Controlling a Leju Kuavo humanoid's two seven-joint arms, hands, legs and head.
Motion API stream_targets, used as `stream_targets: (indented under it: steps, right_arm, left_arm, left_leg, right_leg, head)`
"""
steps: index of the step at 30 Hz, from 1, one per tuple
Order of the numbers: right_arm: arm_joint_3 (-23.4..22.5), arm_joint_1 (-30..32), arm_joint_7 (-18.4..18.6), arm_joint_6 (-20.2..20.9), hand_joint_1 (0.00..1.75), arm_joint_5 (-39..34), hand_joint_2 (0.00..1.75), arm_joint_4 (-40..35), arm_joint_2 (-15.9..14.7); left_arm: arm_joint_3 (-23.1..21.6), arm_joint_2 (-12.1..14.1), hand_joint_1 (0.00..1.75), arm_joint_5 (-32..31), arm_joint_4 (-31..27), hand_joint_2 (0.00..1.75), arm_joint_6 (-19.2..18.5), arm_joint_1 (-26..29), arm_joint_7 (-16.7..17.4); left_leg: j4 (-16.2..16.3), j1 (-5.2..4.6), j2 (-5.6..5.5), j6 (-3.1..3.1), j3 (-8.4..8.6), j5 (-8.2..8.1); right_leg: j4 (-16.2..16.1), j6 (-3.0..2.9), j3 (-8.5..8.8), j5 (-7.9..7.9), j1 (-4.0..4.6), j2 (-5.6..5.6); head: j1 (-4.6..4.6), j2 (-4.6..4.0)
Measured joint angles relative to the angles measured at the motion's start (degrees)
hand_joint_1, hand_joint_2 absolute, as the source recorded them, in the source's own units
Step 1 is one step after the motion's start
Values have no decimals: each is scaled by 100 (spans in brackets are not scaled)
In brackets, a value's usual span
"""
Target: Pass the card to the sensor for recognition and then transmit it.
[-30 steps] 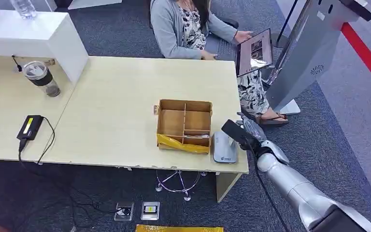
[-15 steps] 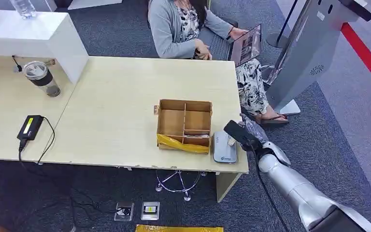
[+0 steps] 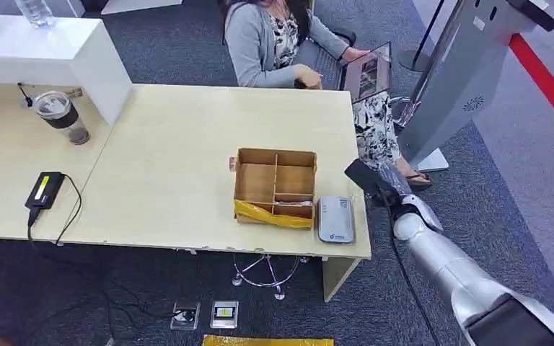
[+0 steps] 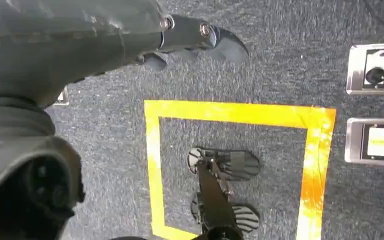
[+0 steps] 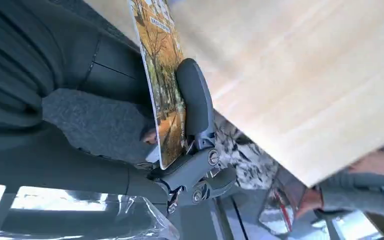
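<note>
card: i see the card held edge-on in my right hand, pinched between the thumb on its printed face and the darker fingers behind it. i judge the thin pinch keeps the flat face free for a reader.
card position: off the table, just past its right edge, above the carpet. it is apart from the sensor, not over it.
sensor: the grey reader lies flat near the table's front right corner, just beside the cardboard box. i read that spot as chosen for right-arm reach.
box: divided into compartments, yellow tape along its front wall. what sits in the compartments is too small for me to tell.
right arm pose: the silver forearm comes up from the lower right, wrist raised to about table height, hand turned so the card stands on edge, not flat.
left hand: my left hand hangs over the carpet and yellow floor tape. fingers look extended with nothing in them, so i call it open and empty.
step, as i judge it: whether the read is done i cannot tell. the card's place past the table edge could suit passing it on.
person: someone seated at the far side works on a laptop, well apart from my hand.
</note>
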Motion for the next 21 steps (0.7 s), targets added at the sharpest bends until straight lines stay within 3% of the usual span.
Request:
stream_targets:
  steps: [11, 17, 21]
  right_arm:
    - [-22, -1112, -92, 39, 175, 430, 175, -31, 83]
    - [13, -1929, 33, 258, 175, 907, 175, -39, 446]
    - [50, -2114, 76, 308, 175, 1172, 175, -33, 680]
  left_arm:
    - [-2, 0, 0, -184, 0, 0, -42, -37, -61]
    - [-15, -7, 0, -284, 0, 0, -66, -148, 17]
    - [-20, -26, 0, -354, 0, 0, -101, -236, 52]
  left_leg:
    - [0, -1, 0, 1, -3, 2]
    - [0, 1, 0, 0, -1, 2]
    - [0, 1, 0, -1, -2, 4]
  right_leg:
    - [5, 0, -2, 1, -1, 0]
    - [9, -1, -4, 0, 1, 0]
    - [9, -1, -5, 0, 2, -2]
  head:
    - [0, 0]
    - [0, 0]
    - [-2, 0]
